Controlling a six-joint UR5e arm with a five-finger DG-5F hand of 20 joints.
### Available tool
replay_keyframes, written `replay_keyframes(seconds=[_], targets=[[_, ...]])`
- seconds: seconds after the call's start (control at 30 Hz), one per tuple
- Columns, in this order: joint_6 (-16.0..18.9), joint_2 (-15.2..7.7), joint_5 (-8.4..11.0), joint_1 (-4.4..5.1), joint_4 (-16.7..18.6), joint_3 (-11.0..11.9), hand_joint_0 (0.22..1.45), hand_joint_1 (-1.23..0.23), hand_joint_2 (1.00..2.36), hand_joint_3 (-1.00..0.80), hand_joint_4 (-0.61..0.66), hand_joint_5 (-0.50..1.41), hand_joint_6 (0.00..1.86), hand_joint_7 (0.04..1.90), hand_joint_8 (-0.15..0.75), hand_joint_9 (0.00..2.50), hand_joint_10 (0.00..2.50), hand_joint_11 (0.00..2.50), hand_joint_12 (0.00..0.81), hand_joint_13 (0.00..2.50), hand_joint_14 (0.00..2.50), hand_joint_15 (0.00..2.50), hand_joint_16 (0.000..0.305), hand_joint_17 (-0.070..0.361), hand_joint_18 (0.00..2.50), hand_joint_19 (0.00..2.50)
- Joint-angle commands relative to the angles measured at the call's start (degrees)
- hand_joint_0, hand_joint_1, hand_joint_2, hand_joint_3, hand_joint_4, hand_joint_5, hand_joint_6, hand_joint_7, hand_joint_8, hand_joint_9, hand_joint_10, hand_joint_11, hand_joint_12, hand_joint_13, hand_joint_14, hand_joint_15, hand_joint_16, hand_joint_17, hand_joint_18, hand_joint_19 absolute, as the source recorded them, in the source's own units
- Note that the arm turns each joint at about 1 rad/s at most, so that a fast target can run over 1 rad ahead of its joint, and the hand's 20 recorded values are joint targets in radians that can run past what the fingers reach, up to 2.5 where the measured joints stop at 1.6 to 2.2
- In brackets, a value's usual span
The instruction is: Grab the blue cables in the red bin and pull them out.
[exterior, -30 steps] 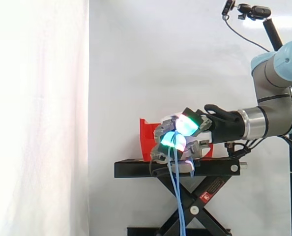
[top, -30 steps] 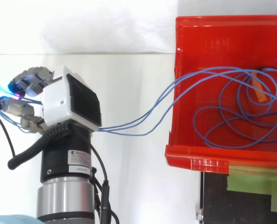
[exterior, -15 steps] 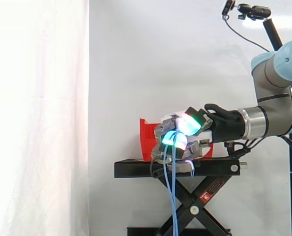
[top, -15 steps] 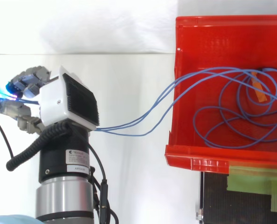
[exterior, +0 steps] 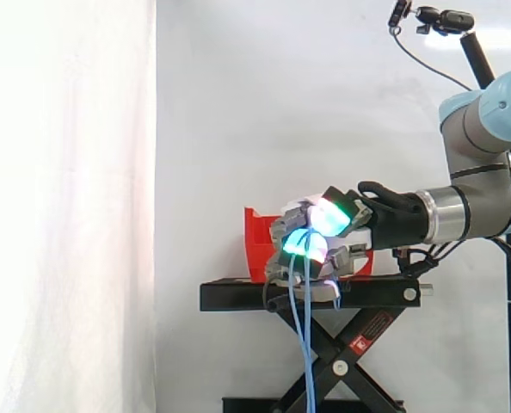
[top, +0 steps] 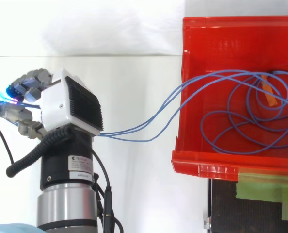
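The hand (top: 69,104), fingers clenched on the blue cables (top: 134,130), is holding them well left of the red bin (top: 216,39) while loops are lying coiled inside: mid-pull, with the next move likely needing more travel leftward.

glossy red plastic bin (top: 241,160), smooth thin blue cables (top: 149,124), matt black metal stand (exterior: 238,296), white cloth curtain (exterior: 66,206).
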Motion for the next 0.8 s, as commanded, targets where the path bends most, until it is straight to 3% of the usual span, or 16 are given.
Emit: replay_keyframes(seconds=[0.0,0.33,0.6,0.77], targets=[[-0.01,0.00,0.00,0.08,-0.02,0.00,0.77,-0.82,1.00,-1.00,0.13,0.76,0.82,0.54,0.285,0.92,0.02,1.18,0.326,0.94,2.21,1.00,0.046,0.105,1.04,1.22],[-0.01,0.00,0.00,0.25,-0.02,0.00,0.76,-0.74,1.00,-1.00,0.12,0.83,0.52,0.66,0.285,0.93,0.02,1.18,0.324,0.95,2.15,1.02,0.047,0.106,1.02,1.23],[-0.01,0.00,0.00,0.34,-0.02,0.00,0.77,-0.76,1.00,-1.00,0.12,0.84,0.47,0.68,0.286,0.94,0.02,1.17,0.316,0.95,2.13,1.01,0.047,0.105,1.01,1.23],[-0.01,0.00,0.00,0.34,-0.02,0.00,0.82,-0.88,1.00,-1.00,0.11,0.85,0.51,0.71,0.277,0.94,0.02,1.18,0.304,0.96,2.09,1.04,0.044,0.099,1.01,1.24]])
